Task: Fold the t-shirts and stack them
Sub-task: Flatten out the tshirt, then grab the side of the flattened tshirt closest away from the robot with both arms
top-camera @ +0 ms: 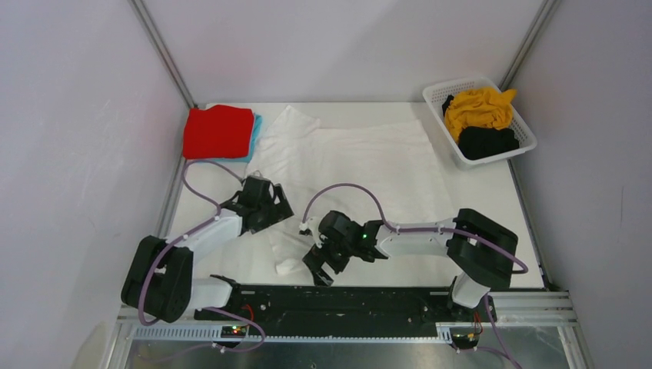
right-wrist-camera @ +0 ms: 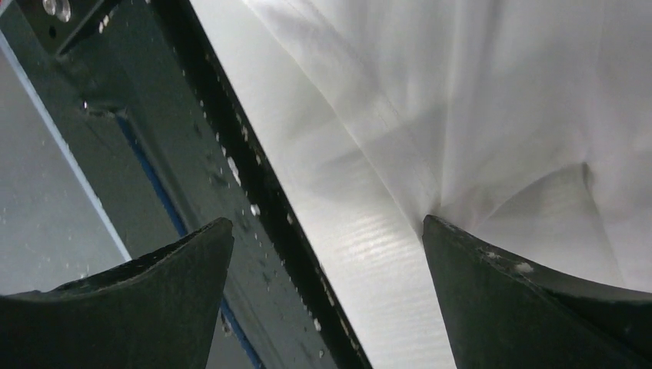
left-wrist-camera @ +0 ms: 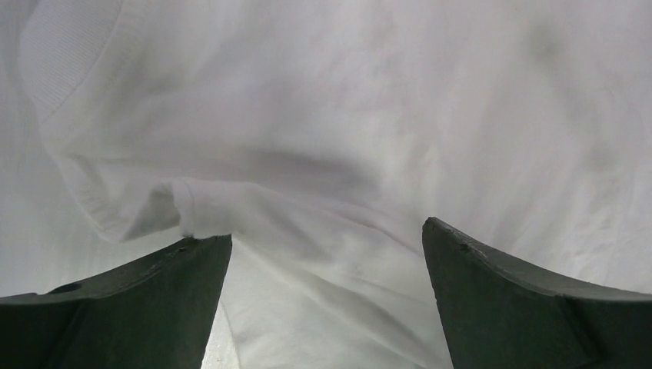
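**Item 1, white t-shirt** (top-camera: 369, 157): lying spread across the middle of the desk (top-camera: 492, 215), mostly flat. One sleeve is pointing toward the far-left corner, and the near-left part is rumpling into soft ridges. It is not yet folded.

**Item 2, red t-shirt** (top-camera: 218, 131): sitting folded at the far-left corner on top of the light blue t-shirt (top-camera: 256, 127), of which only an edge is showing.

**Item 3, mustard yellow t-shirt** (top-camera: 478, 108) **and black t-shirt** (top-camera: 488, 142): lying bunched in the white basket (top-camera: 501, 154) at the far right.

**Item 4, left claw** (left-wrist-camera: 324, 234): hanging low over the rumpled near-left cloth, jaws standing apart and gripping nothing. A ribbed band is showing ahead of it (collar or cuff, I cannot tell which).

**Item 5, right claw** (right-wrist-camera: 327, 227): jaws likewise apart and empty. It is hovering at the desk's near edge, with one finger just beside the shirt's border.

**Handling note:** the cotton is looking thin, light and limp, so it will likely be sagging from any pinch and sliding on the smooth desk. The best hold is probably along a hemmed edge, with both claws pinching well apart on the same side. A grab in mid-panel would likely only be bunching it.
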